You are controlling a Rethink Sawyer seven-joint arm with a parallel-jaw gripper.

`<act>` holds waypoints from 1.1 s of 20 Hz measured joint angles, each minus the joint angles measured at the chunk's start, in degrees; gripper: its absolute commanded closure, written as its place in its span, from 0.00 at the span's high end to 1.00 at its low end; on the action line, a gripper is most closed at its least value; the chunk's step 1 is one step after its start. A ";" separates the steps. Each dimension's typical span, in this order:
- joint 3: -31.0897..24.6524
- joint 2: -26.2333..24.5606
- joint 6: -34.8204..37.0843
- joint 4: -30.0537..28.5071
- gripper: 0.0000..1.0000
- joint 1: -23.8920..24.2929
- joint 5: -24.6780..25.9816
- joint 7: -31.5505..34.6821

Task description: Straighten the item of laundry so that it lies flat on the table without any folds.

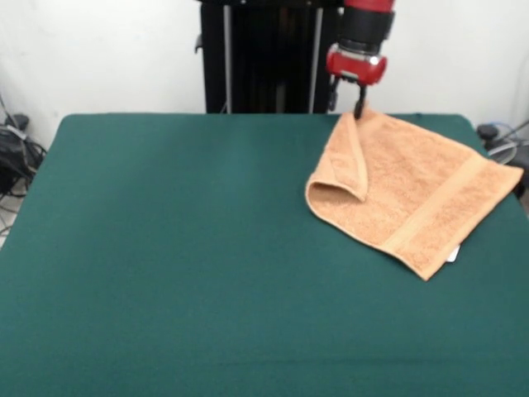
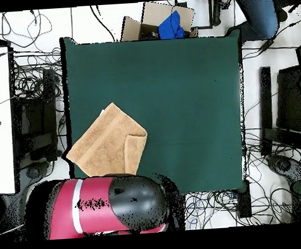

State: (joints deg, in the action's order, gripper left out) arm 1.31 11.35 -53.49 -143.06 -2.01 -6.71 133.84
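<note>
One folded towel corner directly under the jaws.

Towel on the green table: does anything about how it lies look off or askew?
Yes. The towel is not flat: a flap on its side towards the table's middle is folded over onto the rest. It also lies skewed to the table's edges and reaches the side edge. The pincer is at its far corner.

Front and overhead, table shared

Dark green table, peach-orange towel partly folded near its corner.
</note>
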 measured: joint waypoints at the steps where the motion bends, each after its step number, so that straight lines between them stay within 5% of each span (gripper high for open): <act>1: 0.16 0.00 0.00 0.06 1.00 0.17 0.18 0.00; 22: 5.07 2.70 1.89 0.02 1.00 3.23 3.35 0.00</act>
State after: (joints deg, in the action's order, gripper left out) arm 6.38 14.04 -51.60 -143.04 1.22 -3.36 133.84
